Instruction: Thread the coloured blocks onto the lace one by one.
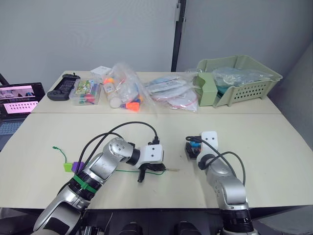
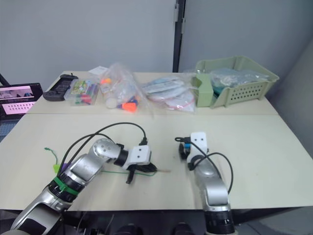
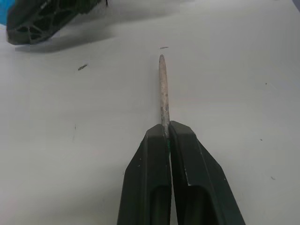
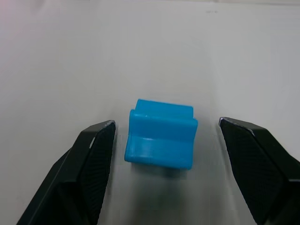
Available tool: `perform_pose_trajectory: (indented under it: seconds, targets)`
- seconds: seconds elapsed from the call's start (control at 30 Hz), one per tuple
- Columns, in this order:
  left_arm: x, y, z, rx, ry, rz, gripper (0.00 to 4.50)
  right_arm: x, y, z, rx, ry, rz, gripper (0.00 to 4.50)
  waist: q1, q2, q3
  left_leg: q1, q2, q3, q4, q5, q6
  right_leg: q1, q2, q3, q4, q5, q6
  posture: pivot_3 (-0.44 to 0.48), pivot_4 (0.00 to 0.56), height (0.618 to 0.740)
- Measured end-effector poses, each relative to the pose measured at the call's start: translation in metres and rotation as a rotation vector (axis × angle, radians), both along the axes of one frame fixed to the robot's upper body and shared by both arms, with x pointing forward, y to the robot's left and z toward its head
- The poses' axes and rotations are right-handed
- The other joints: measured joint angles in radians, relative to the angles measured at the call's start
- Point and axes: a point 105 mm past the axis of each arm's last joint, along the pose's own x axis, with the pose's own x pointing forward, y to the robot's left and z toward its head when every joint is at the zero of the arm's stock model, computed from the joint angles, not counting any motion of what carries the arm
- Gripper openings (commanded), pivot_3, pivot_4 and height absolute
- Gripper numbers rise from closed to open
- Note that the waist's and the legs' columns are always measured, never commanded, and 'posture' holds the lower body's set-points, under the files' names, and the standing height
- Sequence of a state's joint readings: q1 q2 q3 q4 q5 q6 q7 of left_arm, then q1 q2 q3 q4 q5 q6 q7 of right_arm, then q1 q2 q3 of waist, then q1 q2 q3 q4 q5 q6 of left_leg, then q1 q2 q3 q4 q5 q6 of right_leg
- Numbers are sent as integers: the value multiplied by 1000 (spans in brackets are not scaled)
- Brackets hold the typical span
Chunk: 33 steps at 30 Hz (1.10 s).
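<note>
One blue block (image 4: 161,138) sits on the worktop (image 1: 254,147) at frame centre between the right gripper (image 4: 166,140)'s parted jaws; the left gripper (image 3: 167,133), clamped on the lace (image 3: 163,89), aims its tip toward it.

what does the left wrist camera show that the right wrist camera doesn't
The left wrist view alone has the left gripper shut on the lace's stiff pale tip, which sticks out ahead of the fingers over the table. The right wrist view alone has the right gripper open around the blue block, which sits between its fingers untouched. Both share the pale table.
</note>
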State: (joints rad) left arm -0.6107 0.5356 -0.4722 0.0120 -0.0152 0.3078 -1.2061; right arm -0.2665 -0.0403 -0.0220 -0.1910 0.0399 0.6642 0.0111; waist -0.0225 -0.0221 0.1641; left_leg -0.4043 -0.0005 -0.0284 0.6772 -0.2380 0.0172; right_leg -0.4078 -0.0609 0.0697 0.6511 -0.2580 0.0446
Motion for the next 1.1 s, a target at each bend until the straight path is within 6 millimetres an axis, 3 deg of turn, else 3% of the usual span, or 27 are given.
perform_pose_trajectory:
  seconds: [0.2,0.37,0.47,0.63,0.8,1.03,1.1]
  targets:
    - [0,0,1,1,-2,-1,0,3,10,5,18,-45,-10,1196,-1,0,0,0,0,0,0,0,0,0,0,0,1,0,0,0,150,740]
    - [-1,1,2,0,-8,-2,0,-2,5,5,12,-51,-31,1195,-2,0,0,0,-1,-1,0,0,0,-2,-1,0,5,0,0,0,150,740]
    - [-1,2,3,0,-12,-1,0,-16,4,12,29,-77,-45,1195,-3,0,0,-1,-1,-1,0,0,0,-4,0,0,7,0,0,0,150,740]
    - [-1,4,2,0,-8,1,0,-54,13,16,22,-84,-28,1195,-6,0,0,-2,-1,-1,0,0,0,-6,0,1,8,0,0,0,150,740]
    - [-2,6,0,3,0,4,0,-97,35,-7,53,42,28,1195,-13,0,0,-2,0,0,0,0,0,-6,0,1,6,0,0,0,150,740]
    - [-3,7,0,7,8,-6,0,-99,37,-11,83,68,16,1195,-7,0,0,-1,3,-1,0,1,-1,-5,3,-1,6,-3,-4,0,150,740]
    - [-3,7,0,7,8,-6,0,-99,37,-11,86,67,8,2202,-7,0,0,-1,3,-1,0,1,-1,-5,2,-1,6,-3,-4,0,150,740]
